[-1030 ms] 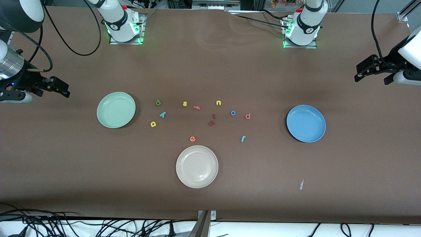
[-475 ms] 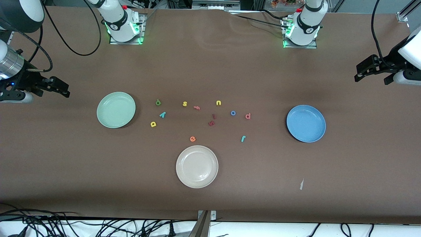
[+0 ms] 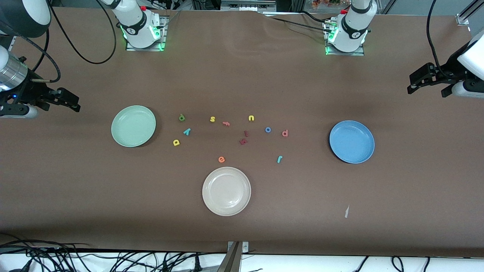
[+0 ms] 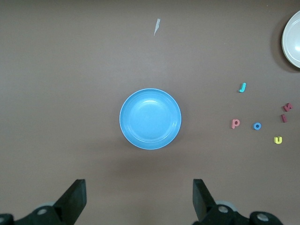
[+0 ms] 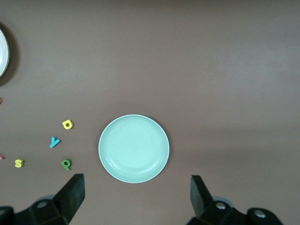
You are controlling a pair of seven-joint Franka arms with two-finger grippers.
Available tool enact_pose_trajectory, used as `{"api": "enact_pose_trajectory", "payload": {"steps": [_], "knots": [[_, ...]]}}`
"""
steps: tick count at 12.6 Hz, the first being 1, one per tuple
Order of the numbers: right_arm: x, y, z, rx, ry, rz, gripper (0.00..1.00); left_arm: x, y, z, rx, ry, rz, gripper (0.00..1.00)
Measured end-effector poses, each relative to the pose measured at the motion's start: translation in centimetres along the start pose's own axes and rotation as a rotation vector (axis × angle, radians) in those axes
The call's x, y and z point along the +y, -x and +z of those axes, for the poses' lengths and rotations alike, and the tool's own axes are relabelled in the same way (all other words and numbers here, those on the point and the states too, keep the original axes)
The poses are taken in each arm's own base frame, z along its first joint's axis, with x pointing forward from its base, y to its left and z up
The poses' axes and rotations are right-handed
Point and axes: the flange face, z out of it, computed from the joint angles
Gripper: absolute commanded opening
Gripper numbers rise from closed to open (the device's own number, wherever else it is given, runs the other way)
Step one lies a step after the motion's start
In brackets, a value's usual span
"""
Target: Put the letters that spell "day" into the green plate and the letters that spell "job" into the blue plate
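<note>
A wide table [image 3: 242, 75] with a matte brown top fills nearly the whole front view. The surface is evenly lit, with soft shadows and a faint sheen near its upper middle. A small pale scrap of tape [image 3: 346, 211] lies on it near the front edge. Along that edge runs a white strip where a tangle of black cables [image 3: 75, 257] gathers, and a metal bracket [image 3: 237, 249] sits at the middle. At the top edge, more black cables [image 3: 295, 22] trail across the brown top, with bits of metal framing [image 3: 467, 13] at the corner.
</note>
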Motion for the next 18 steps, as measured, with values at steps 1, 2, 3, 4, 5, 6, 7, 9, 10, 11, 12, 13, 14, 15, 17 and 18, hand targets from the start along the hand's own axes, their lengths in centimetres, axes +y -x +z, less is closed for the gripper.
{"api": "enact_pose_trajectory", "payload": {"steps": [1, 2, 3, 4, 5, 6, 7, 9, 10, 11, 12, 13, 14, 15, 17, 18], "knots": [[0.0, 0.0, 0.0, -0.001, 0.0, -0.001, 1.0, 0.0, 0.0, 0.0, 0.0, 0.0, 0.0, 1.0], [-0.1, 0.0, 0.2, -0.006, 0.0, -0.002, 1.0, 0.0, 0.0, 0.0, 0.0, 0.0, 0.0, 1.0], [-0.2, -0.1, 0.7, -0.017, 0.001, -0.001, 1.0, 0.0, 0.0, 0.0, 0.0, 0.0, 0.0, 1.0], [-0.4, -0.4, 1.6, -0.033, 0.002, -0.003, 1.0, 0.0, 0.0, 0.0, 0.0, 0.0, 0.0, 1.0], [-0.9, -0.6, 2.6, -0.05, 0.003, -0.003, 1.0, 0.0, 0.0, 0.0, 0.0, 0.0, 0.0, 1.0], [-1.9, -1.0, 3.8, -0.069, 0.005, 0.015, 1.0, 0.0, 0.0, 0.0, 0.0, 0.0, 0.0, 1.0], [-3.5, -1.3, 5.1, -0.082, 0.008, 0.035, 1.0, 0.0, 0.0, 0.0, 0.0, 0.0, 0.0, 1.0], [-8.0, -1.9, 7.9, -0.092, 0.015, 0.079, 1.0, 0.0, 0.0, 0.0, 0.0, 0.0, 0.001, 1.0], [-10.2, -2.0, 9.3, -0.092, 0.018, 0.1, 1.0, 0.0, 0.0, 0.0, 0.0, 0.0, 0.001, 1.0], [-12.1, -2.1, 10.5, -0.092, 0.02, 0.113, 1.0, 0.0, 0.0, 0.0, 0.0, 0.0, 0.001, 1.0], [-13.4, -2.1, 11.5, -0.098, 0.022, 0.126, 1.0, 0.0, 0.0, 0.0, 0.0, 0.0, 0.001, 1.0], [-14.2, -1.9, 12.2, -0.106, 0.025, 0.137, 1.0, 0.0, -0.1, 0.1, -0.002, 0.0, 0.001, 1.0], [-14.9, -1.6, 12.9, -0.109, 0.026, 0.146, 1.0, 0.0, -0.1, 0.2, -0.003, 0.0, 0.001, 1.0], [-15.8, -1.2, 14.1, -0.102, 0.024, 0.167, 1.0, 0.0, -0.2, 0.3, -0.006, 0.001, 0.001, 1.0], [-18.5, -0.1, 17.9, -0.061, 0.008, 0.231, 1.0, 0.0, -0.5, 1.0, -0.02, 0.002, 0.0, 1.0], [-19.9, 0.4, 20.1, -0.044, 0.0, 0.28, 0.99, -0.1, -0.8, 1.6, -0.032, 0.003, 0.0, 1.0]]}}
